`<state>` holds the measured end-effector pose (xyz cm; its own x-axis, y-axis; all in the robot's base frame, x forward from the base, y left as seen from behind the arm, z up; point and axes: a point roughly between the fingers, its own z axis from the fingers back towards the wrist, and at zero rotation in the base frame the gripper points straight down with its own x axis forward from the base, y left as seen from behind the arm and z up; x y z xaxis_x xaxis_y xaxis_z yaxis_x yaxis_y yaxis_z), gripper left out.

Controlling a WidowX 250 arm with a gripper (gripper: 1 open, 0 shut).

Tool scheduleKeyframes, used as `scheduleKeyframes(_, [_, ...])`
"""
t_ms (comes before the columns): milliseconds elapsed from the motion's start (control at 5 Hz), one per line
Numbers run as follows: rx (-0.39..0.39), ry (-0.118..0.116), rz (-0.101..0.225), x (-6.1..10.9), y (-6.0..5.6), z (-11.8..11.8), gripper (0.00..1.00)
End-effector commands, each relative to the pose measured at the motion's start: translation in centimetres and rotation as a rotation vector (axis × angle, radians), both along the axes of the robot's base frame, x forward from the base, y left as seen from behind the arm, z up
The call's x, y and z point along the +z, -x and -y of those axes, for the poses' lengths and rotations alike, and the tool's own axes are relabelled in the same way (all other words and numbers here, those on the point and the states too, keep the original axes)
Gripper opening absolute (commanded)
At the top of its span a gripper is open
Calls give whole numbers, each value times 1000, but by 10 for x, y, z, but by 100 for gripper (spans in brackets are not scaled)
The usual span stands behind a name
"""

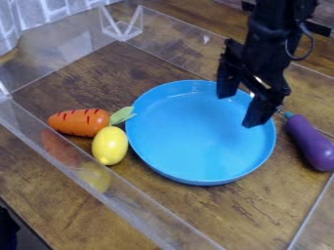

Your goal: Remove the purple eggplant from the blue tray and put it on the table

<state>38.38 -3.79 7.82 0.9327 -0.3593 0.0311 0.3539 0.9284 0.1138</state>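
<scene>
My table, dark wood: blue tray at centre, purple eggplant at right edge, carrot and lemon at left, maybe touching each other.

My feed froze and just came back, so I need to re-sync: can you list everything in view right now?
tray: one, blue, round, centre of table, nothing in it
eggplant: one, purple, on the table right of the tray
carrot: one, orange with green top, left of the tray
lemon: one, yellow, just in front of the carrot
table: one, dark brown wood, clear plastic walls around it
gripper: one, black, fingers open, above the tray's right rim
</scene>
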Motion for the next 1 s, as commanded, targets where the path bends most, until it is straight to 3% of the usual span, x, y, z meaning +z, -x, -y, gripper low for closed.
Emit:
scheduleKeyframes(0, [22, 10, 59, 17, -14, -7, 100])
scheduleKeyframes(200, [28, 10, 50, 12, -22, -9, 100])
scheduleKeyframes(600, [-22, 11, 42, 27, -20, -15, 100])
scheduleKeyframes(800, [-38, 11, 48, 33, -18, -36, 100])
